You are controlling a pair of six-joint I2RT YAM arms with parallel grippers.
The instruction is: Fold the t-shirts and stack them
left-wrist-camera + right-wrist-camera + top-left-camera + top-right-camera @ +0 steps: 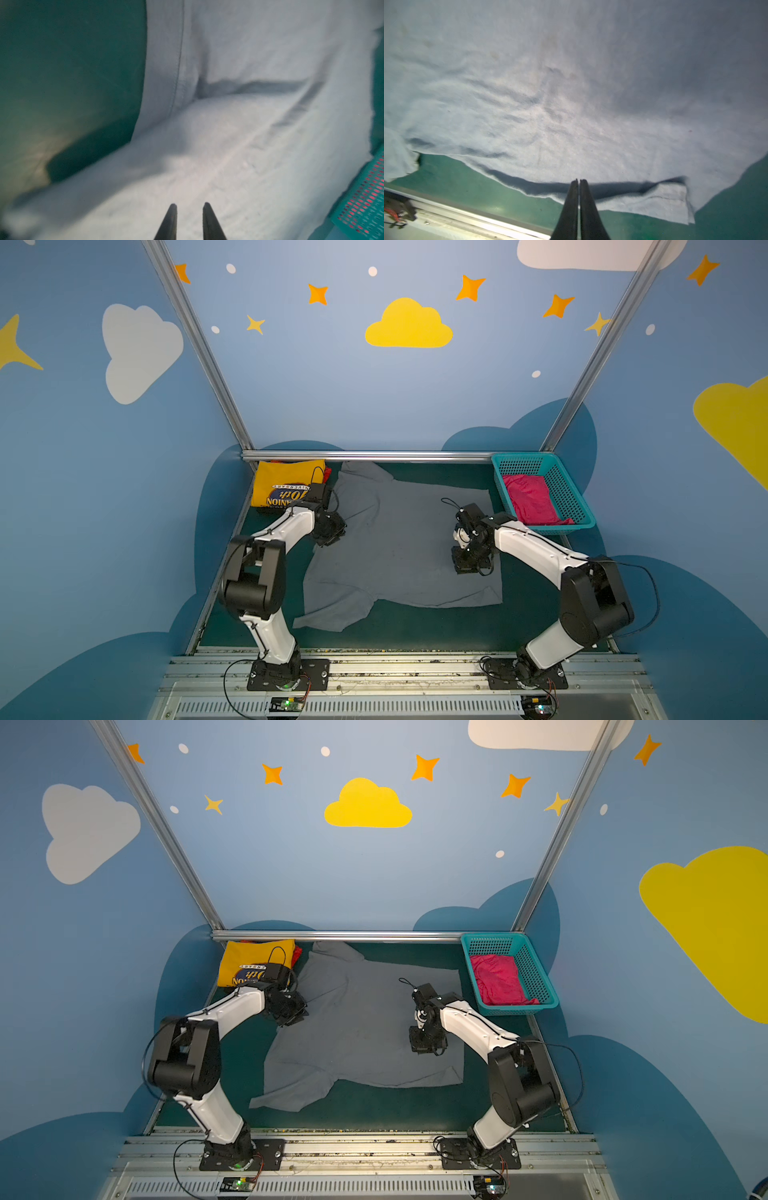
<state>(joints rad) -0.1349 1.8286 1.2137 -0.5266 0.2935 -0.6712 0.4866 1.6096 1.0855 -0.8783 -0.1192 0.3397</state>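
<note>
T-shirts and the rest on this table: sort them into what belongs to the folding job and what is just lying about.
Job:
grey t-shirt, spread out
yellow t-shirt, folded, far left corner
pink t-shirt, inside the teal basket

Lying about:
teal basket
metal frame rail

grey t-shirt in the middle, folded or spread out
Spread out, not folded. The grey t-shirt lies flat on the green table, both sleeves sticking out.

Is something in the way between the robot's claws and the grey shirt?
No, nothing visible. The left gripper and right gripper are both close over the grey t-shirt, with only bare cloth in front of them.
</note>
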